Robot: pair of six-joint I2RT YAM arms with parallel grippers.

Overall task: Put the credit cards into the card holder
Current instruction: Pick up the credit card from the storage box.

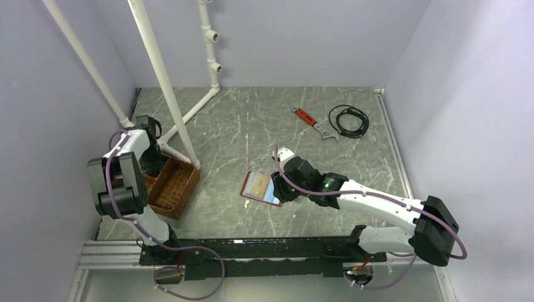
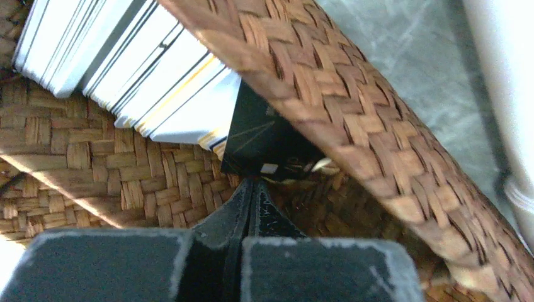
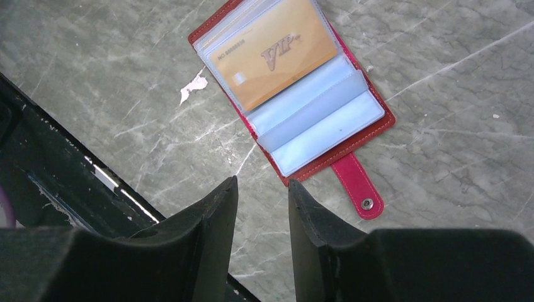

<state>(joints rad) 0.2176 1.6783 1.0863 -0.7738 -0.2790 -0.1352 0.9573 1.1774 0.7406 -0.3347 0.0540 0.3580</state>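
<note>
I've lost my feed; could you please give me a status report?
Left gripper shut in wicker tray, tips at black card, hold unconfirmed. Right gripper open beside card holder. Holder lies open, gold card sleeved. Nothing obstructing.

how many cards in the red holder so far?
1: a gold card in the upper sleeve of the open card holder. The pale lower sleeves may hide more.
</note>
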